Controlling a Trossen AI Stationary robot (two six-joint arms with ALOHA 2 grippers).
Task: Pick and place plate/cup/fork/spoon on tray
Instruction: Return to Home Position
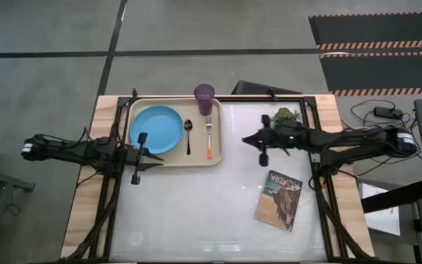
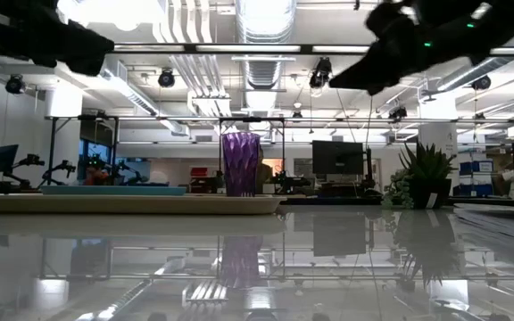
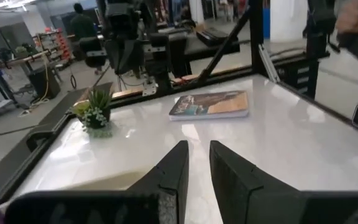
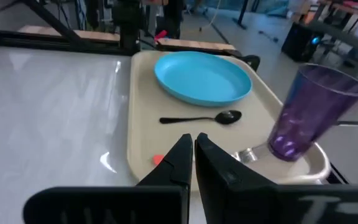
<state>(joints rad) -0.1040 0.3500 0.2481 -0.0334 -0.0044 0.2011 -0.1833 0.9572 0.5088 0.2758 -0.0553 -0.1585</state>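
The cream tray (image 1: 217, 158) lies at the table's far left. On it lie the light-blue plate (image 1: 156, 129), the dark spoon (image 1: 188, 136) and the orange-handled fork (image 1: 209, 139). The purple cup (image 1: 204, 99) stands upright at the tray's far right corner, just beyond the fork's tines (image 4: 247, 155). My left gripper (image 1: 152, 158) hovers over the tray's near edge, beside the plate; its fingers (image 3: 180, 163) are a narrow gap apart and hold nothing. My right gripper (image 1: 245, 138) hovers to the right of the tray, shut and empty (image 4: 192, 144).
A small green potted plant (image 1: 284, 116) stands at the far right, under my right arm. A book with a picture cover (image 1: 279, 199) lies on the table's near right. The white table top is bare in the middle and near left.
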